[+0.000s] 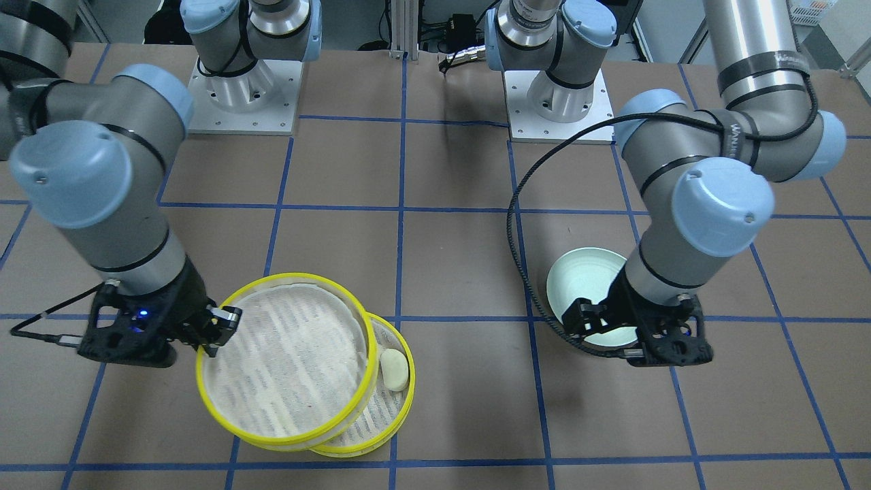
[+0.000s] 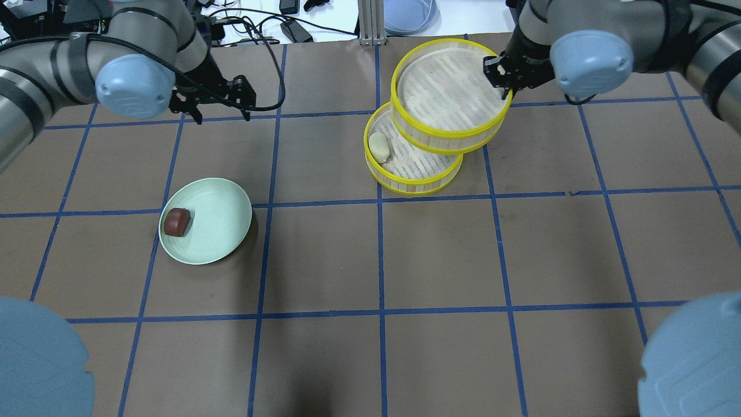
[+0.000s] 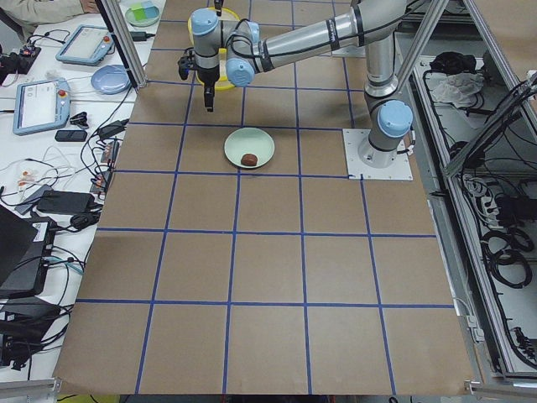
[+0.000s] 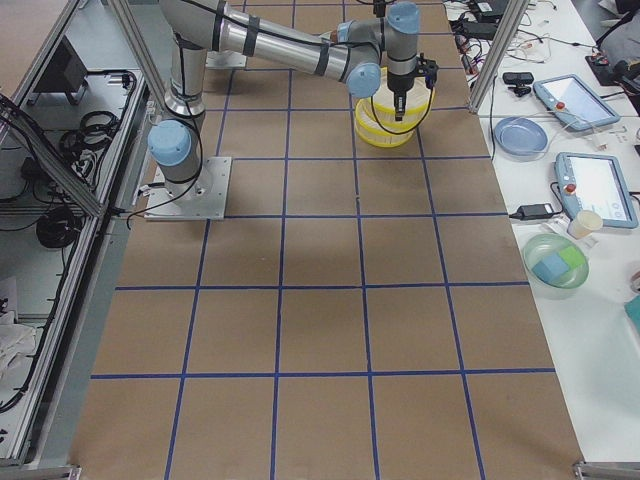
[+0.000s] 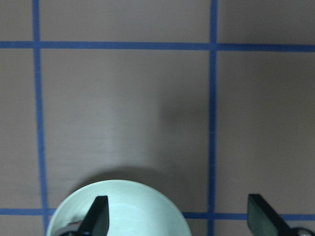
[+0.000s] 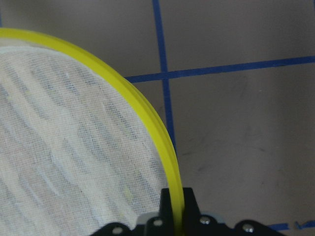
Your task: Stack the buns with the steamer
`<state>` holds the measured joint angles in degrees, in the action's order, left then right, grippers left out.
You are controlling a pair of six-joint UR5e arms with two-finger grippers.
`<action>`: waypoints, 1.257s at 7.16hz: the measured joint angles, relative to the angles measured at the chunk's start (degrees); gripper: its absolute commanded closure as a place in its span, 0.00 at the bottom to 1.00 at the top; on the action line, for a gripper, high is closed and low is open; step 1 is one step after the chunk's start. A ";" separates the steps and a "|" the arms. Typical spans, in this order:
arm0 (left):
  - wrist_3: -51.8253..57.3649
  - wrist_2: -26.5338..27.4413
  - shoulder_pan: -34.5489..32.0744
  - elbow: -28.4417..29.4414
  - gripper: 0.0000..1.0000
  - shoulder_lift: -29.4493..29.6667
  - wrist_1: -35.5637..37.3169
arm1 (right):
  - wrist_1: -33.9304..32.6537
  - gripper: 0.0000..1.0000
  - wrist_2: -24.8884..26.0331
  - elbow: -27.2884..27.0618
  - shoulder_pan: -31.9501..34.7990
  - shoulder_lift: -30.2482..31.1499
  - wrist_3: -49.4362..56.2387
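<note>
My right gripper is shut on the rim of the upper yellow steamer tray and holds it tilted, offset over the lower steamer tray. The rim sits between the jaws in the right wrist view. The cream-white bun lies in the lower tray, uncovered at its edge. The reddish-brown bun lies on the pale green plate. My left gripper is open and empty, up above the table beyond the plate; the plate's rim shows at the bottom of its wrist view.
The brown table carries a grid of blue tape lines. The arm bases stand at the robot's side. Cables and devices lie past the far edge. A side bench holds tablets and bowls.
</note>
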<state>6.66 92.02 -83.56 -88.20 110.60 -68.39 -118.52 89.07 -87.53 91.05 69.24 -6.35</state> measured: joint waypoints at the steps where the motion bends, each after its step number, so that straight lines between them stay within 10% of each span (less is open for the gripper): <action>1: 7.29 0.69 4.40 -1.54 0.00 -0.40 -1.72 | -2.89 1.00 0.07 -1.45 1.74 -0.97 -0.80; 9: 19.88 0.42 11.94 -14.82 0.00 2.95 -2.28 | -9.26 1.00 0.27 -4.77 2.67 -4.96 -0.90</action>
<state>26.54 92.44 -71.62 -103.02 113.55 -70.67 -127.78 89.34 -92.30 93.72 64.28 -7.25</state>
